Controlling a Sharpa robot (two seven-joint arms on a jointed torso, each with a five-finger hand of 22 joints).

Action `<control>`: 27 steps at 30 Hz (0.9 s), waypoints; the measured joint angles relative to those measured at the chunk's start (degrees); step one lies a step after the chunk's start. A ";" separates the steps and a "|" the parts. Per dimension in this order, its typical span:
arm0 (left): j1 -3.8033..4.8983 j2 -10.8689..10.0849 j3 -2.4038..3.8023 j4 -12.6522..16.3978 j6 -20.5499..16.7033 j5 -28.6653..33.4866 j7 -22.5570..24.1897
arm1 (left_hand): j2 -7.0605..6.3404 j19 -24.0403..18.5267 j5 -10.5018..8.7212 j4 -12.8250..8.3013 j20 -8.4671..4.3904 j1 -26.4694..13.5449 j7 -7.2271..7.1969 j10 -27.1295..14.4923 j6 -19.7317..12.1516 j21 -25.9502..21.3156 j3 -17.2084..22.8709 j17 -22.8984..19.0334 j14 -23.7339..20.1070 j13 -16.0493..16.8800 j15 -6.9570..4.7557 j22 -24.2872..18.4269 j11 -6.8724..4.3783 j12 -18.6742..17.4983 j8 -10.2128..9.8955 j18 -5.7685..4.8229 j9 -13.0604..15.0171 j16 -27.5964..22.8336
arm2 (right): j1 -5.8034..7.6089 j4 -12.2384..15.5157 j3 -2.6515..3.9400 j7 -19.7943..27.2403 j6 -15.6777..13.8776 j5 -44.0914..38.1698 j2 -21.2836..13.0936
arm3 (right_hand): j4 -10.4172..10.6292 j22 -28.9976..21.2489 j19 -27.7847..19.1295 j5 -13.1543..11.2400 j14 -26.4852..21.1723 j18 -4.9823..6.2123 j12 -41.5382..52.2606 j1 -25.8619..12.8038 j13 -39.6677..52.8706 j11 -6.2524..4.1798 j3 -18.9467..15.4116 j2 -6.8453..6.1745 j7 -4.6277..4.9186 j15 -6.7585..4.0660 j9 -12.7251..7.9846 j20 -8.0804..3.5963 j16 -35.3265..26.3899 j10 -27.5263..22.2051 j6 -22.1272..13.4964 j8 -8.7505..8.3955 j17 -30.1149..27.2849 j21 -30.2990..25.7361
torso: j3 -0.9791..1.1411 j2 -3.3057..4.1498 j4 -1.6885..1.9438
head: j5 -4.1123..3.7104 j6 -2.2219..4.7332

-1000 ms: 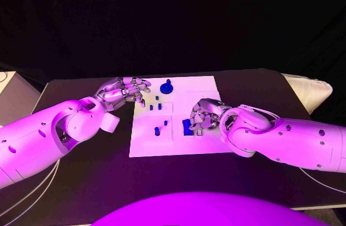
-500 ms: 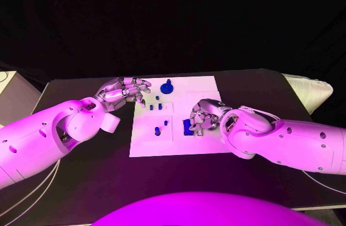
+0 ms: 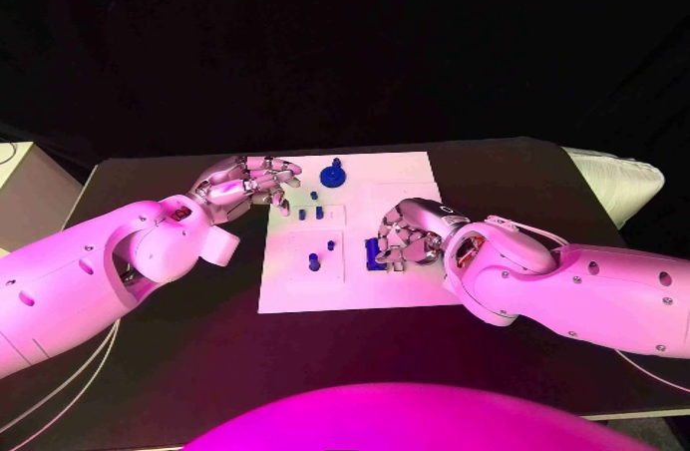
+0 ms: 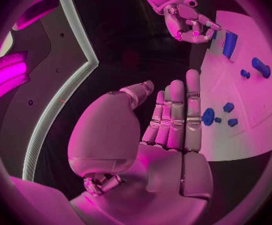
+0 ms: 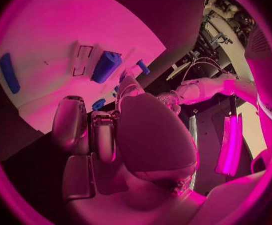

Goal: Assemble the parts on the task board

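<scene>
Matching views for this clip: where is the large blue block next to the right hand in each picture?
Head view: the blue block lies on the near right part of the task board, against the right hand.
Left wrist view: the block lies beside the right hand.
Right wrist view: the block lies just beyond that hand's fingers.
Shared landmark: the white board.

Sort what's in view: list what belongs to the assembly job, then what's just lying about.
Job: task board, blue parts on it: round disc part, block, peg; left hand, right hand.
Lying about: pale stack beside the table's right edge.
</scene>
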 measured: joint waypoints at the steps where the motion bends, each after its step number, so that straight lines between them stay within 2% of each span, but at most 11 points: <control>1: -0.01 0.00 0.00 0.00 0.00 0.00 0.00 | 0.00 0.00 0.00 0.00 0.00 0.00 0.00 0.00 0.00 0.00 0.00 0.00 0.00 0.00 0.00 0.00 0.00 0.00 0.00 0.00 0.00 0.00 | 0.00 -0.01 0.00 0.12 0.15 0.03 0.01 | 0.00 0.00 -0.11 0.00 0.00 0.00 -0.01 -0.20 -0.12 0.01 0.00 -0.20 0.00 0.00 0.00 -0.11 0.00 -0.01 0.00 0.00 0.00 0.00 | 0.00 0.00 -0.01 | -0.01 0.00; 15: -0.09 -0.05 0.00 0.02 0.09 0.00 -0.05 | 0.00 0.21 0.00 0.00 -0.21 0.00 0.00 0.00 0.00 -0.29 0.00 0.08 0.00 -0.12 0.00 -0.16 0.00 0.00 0.16 0.00 -0.15 0.00 | -0.87 -1.47 -0.02 -0.28 3.92 -0.51 1.10 | -0.16 -0.01 -0.17 0.00 0.00 0.00 0.00 -0.22 -0.31 0.02 0.16 -0.22 0.00 0.01 0.02 -0.17 0.00 -0.03 0.00 0.00 0.00 0.00 | 0.02 0.04 0.07 | 0.14 0.00; 27: -0.17 -0.12 0.00 0.04 0.17 0.00 -0.08 | 0.00 0.22 0.00 0.00 -0.22 0.00 0.00 0.00 0.00 -0.28 0.00 0.12 0.00 -0.19 0.00 -0.24 0.00 0.00 0.28 0.00 -0.23 0.00 | -0.94 -2.50 0.00 -3.15 3.69 -2.71 1.73 | -0.22 -0.01 -0.17 0.00 0.07 0.00 0.01 -0.22 -0.24 0.02 0.56 -0.22 0.00 0.08 0.18 -0.17 0.00 -0.03 0.00 0.21 -0.01 0.00 | -0.01 0.05 0.04 | 0.37 0.00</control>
